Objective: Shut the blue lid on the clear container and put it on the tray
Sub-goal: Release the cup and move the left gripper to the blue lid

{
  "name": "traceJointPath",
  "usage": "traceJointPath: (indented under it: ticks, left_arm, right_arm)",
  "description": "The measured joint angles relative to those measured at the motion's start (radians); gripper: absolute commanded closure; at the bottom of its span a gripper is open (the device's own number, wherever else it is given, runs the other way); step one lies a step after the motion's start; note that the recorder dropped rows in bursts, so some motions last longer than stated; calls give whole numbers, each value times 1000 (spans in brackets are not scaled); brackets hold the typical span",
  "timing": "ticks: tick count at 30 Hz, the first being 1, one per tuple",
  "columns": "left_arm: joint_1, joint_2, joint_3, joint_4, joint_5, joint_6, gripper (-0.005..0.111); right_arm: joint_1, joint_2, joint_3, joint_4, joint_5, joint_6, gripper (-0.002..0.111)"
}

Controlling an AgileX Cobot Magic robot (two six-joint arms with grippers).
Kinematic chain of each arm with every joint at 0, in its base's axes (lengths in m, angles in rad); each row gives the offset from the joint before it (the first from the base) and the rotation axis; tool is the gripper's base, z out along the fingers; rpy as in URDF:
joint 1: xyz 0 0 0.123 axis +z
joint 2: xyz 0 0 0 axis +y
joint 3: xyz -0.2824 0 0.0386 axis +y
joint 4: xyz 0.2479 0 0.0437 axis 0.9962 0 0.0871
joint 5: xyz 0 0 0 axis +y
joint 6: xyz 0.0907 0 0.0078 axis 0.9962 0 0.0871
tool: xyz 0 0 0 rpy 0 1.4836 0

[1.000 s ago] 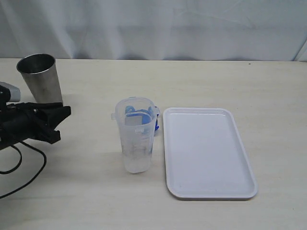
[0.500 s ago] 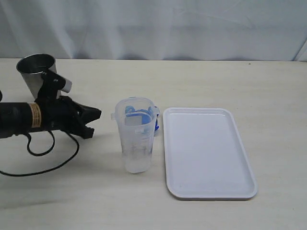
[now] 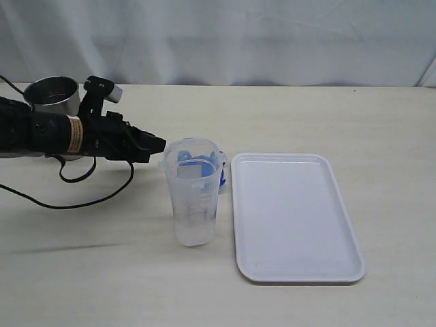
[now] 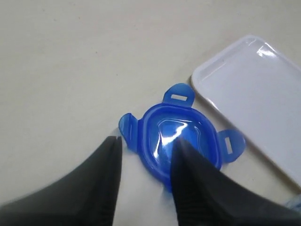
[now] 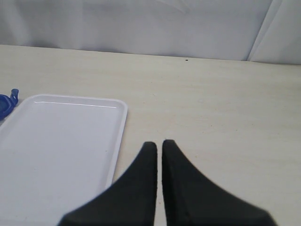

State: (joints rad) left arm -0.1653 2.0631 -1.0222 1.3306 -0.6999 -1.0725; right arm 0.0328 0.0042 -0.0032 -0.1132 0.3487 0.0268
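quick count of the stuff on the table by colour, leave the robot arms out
blue: 1, the blue lid
clear: 1, the clear container
white: 1, the tray
grey metal: 1, the metal cup
total: 4

Blue lid (image 3: 222,180) partly behind clear container (image 3: 194,201)
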Motion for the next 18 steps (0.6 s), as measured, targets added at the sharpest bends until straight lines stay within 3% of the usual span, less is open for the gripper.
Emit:
traceJointPath:
  ticks: [8, 18]
  left_arm:
    - [-1, 121, -93, 11, -73, -23, 73]
    - [-33, 217, -207, 11, -72, -25, 73]
  right_arm:
    - [0, 0, 0, 0, 0, 0, 104]
    - [0, 0, 0, 0, 0, 0, 104]
